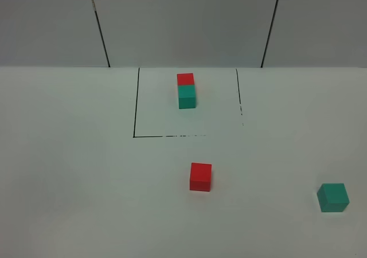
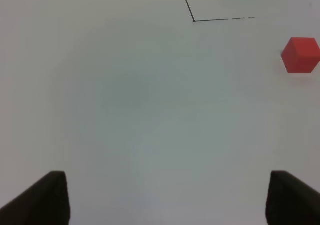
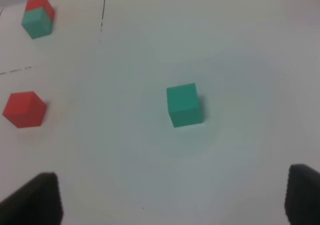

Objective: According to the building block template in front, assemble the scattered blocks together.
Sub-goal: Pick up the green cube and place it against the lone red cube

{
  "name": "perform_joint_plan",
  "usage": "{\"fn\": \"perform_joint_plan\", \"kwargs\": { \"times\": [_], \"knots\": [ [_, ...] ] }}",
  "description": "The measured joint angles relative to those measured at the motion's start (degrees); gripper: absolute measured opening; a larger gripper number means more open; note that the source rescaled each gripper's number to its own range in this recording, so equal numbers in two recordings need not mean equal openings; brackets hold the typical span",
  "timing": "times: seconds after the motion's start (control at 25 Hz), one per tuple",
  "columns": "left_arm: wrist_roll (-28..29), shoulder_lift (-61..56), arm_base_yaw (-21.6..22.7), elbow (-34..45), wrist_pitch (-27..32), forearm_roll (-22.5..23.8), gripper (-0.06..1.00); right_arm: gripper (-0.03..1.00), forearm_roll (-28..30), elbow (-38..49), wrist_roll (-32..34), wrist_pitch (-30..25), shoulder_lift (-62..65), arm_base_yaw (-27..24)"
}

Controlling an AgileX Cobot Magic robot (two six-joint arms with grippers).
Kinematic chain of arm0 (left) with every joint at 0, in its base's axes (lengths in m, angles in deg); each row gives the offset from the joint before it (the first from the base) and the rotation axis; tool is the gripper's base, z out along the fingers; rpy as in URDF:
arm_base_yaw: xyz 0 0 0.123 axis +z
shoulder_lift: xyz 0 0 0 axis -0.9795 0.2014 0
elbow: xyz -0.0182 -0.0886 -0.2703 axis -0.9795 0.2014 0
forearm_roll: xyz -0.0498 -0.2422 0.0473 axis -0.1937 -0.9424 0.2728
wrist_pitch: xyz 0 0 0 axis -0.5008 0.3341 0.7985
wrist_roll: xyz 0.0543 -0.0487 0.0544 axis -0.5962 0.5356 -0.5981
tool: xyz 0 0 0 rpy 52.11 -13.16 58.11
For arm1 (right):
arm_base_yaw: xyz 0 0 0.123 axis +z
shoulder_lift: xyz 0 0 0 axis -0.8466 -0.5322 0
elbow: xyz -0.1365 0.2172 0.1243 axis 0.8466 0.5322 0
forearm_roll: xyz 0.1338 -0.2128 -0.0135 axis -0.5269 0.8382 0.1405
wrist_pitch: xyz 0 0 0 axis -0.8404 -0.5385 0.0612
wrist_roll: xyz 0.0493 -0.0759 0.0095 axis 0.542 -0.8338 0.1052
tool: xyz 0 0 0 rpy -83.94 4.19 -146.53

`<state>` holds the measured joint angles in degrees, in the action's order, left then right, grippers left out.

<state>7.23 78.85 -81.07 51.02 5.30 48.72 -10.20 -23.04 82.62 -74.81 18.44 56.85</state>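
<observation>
The template (image 1: 186,89) is a red cube joined to a teal-green cube, inside the black-lined square at the back. It also shows in the right wrist view (image 3: 37,17). The loose red cube (image 1: 200,176) sits mid-table in front of the square; it shows in the left wrist view (image 2: 300,55) and the right wrist view (image 3: 24,109). The loose teal-green cube (image 1: 333,197) sits at the right front; it shows in the right wrist view (image 3: 184,104). My left gripper (image 2: 165,200) and right gripper (image 3: 172,200) are open and empty, well short of the cubes. Neither arm shows in the exterior view.
A black-lined square (image 1: 135,135) marks the back middle of the white table. Grey wall panels (image 1: 183,23) stand behind the table's far edge.
</observation>
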Motion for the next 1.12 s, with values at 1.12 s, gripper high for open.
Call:
{"fn": "perform_joint_plan", "kwargs": {
  "times": [1.12],
  "knots": [
    [-0.2,0.0,0.0,0.0,-0.1,0.0,0.68,1.00,-6.6,-15.1,-10.9,12.7,-75.2,1.3]
  ]
}}
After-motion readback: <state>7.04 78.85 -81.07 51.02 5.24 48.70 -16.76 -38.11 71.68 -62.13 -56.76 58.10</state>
